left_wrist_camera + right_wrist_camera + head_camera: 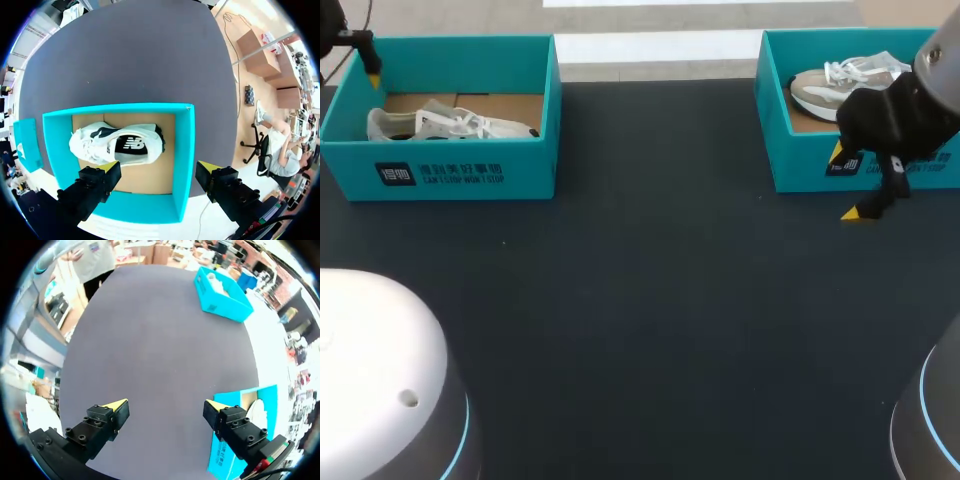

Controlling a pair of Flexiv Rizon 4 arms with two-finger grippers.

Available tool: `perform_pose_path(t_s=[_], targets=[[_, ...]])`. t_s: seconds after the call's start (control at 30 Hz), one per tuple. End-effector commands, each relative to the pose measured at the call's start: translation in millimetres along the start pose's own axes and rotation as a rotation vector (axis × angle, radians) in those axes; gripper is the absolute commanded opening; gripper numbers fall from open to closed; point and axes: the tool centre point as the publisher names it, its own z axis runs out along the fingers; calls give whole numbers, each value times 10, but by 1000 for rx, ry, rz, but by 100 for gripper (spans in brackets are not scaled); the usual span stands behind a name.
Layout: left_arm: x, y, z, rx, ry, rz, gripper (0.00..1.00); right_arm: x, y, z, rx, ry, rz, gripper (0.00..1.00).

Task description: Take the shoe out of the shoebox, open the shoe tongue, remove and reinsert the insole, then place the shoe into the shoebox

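Observation:
A white shoe with black panels [117, 145] sits upright in the left teal shoebox [182, 150]; the head view shows that shoe [445, 124] in that box [470, 170] at the table's far left. My left gripper [158, 167] hangs open above the box, holding nothing. A grey and white shoe [840, 85] lies in the right teal shoebox [800, 165]. In front of that box, over the table, my right gripper [847, 185] is open and empty, as the right wrist view also shows of this gripper [166, 405].
The dark table [650, 300] stretches between and in front of the two boxes. In the right wrist view the right shoebox [235, 445] lies beside one finger and the left shoebox [222, 292] stands far ahead. My left arm [350, 45] enters at the far left corner.

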Motion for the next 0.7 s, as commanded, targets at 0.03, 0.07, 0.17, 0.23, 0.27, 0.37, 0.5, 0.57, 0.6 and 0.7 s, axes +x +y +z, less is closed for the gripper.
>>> perform_pose_path(t_s=[0.03, 0.07, 0.17, 0.23, 0.27, 0.37, 0.5, 0.57, 0.6, 0.7], targets=[[-13, -67, -48, -9, 5, 0, 100, -565, 91, 105, 67, 25, 398, 100], [-13, -67, -48, -9, 5, 0, 100, -698, 75, 104, 67, -3, 495, 100], [-13, -67, -48, -9, 5, 0, 100, -988, 86, 89, 68, -62, 685, 100], [-13, -67, -48, -9, 5, 0, 100, -1157, 99, 64, 102, -118, 814, 100], [-13, -67, -48, -9, 5, 0, 100, -1252, 96, 54, 108, -150, 874, 100], [-13, -67, -48, -9, 5, 0, 100, -1507, -8, 9, 162, -207, 1116, 100], [-13, -67, -48, -9, 5, 0, 100, -1578, -54, -20, 164, -198, 1172, 100], [-13, -67, -48, -9, 5, 0, 100, -1578, -54, -20, 164, -198, 1172, 100], [-13, -67, -48, -9, 5, 0, 100, -1578, -54, -20, 164, -198, 1172, 100], [-13, -67, -48, -9, 5, 0, 100, -1578, -54, -20, 164, -198, 1172, 100]])
